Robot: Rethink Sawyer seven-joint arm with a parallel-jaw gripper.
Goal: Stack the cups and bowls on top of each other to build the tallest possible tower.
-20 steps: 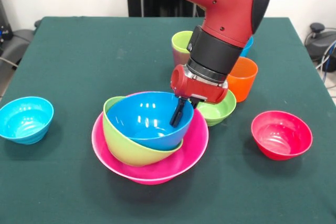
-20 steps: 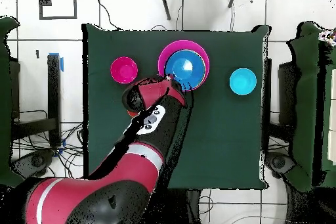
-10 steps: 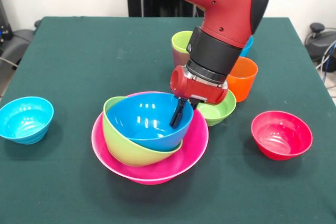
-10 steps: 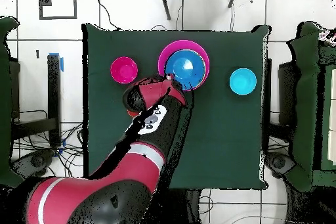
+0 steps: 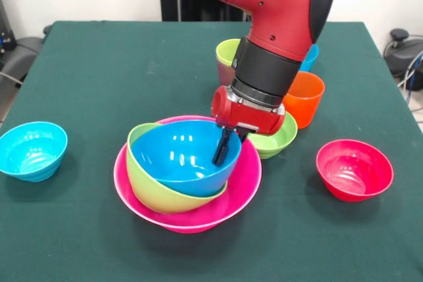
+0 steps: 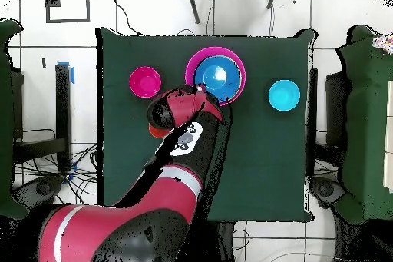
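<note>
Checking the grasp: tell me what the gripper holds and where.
The gripper is shut on the large blue bowl, its fingers pinching the rim on the side nearest the small green bowl.

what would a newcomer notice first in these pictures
The red arm, coming down mid-table with its gripper at the rim of the large blue bowl. That bowl sits nested in a green bowl inside the huge pink bowl. A light-blue bowl and a red bowl stand apart at opposite sides.

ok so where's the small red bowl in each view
Front view: the small red bowl sits alone at lower right of the table.
Overhead view: it is at upper left of the table.
Shared landmark: the huge pink bowl of the tower lies beside it in both.
</note>
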